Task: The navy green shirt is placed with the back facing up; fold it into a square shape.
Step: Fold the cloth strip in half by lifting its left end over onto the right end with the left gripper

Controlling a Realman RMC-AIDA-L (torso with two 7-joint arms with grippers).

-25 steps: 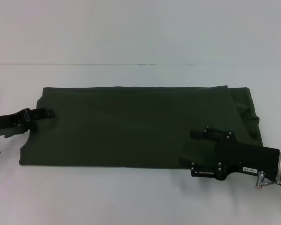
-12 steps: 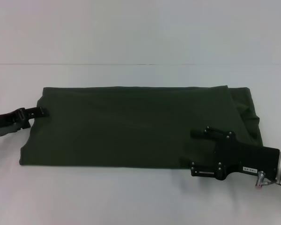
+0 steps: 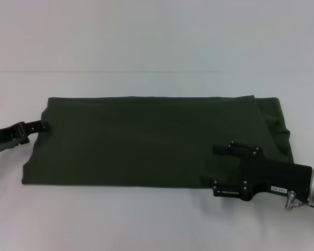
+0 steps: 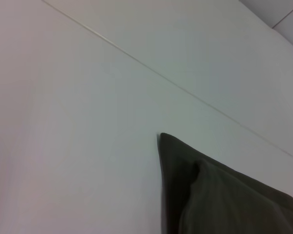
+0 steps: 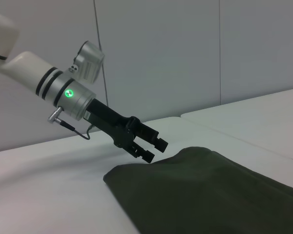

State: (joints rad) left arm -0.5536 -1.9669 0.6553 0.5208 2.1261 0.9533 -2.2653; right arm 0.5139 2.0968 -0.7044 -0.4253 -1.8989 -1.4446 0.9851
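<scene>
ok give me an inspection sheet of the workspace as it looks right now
surface: white table, faint seam line across the far side
job's things: navy green shirt lying as a wide folded band, plain side up
clutter: nothing seen
grippers: left gripper open at the shirt's left edge; right gripper over the shirt's near right part
cables: thin cable by the left wrist
surroundings: pale wall panels

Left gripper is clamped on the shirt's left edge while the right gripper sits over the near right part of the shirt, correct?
Not quite. The left gripper is not clamped on the navy green shirt: the right wrist view shows its fingers open, just off the shirt's left edge and holding no cloth. The rest holds: in the head view the right gripper sits over the near right part of the shirt.
</scene>
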